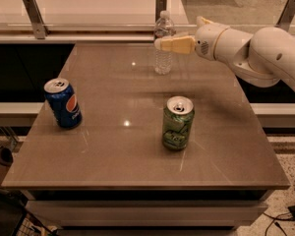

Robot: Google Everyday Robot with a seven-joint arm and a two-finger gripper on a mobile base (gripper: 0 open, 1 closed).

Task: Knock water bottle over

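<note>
Pincer (161, 44) at the water bottle (162, 62), set for the shove
Water bottle stands upright near the desk's (113, 161) 12 o'clock edge. The pincer looks wide open and empty; it reaches in from 3 o'clock, and its tip meets the bottle high up, below the cap. From where I stand, a firm sweep toward 9 o'clock at that height should topple it, while lower contact might only slide it. The green can (177, 123), off at the bottle's 6 o'clock, sits well apart

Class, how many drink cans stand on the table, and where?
2. The blue Pepsi can stands near the left edge; the green soda can stands right of centre. None seems hidden. The gripper is by the water bottle at the back.
</note>
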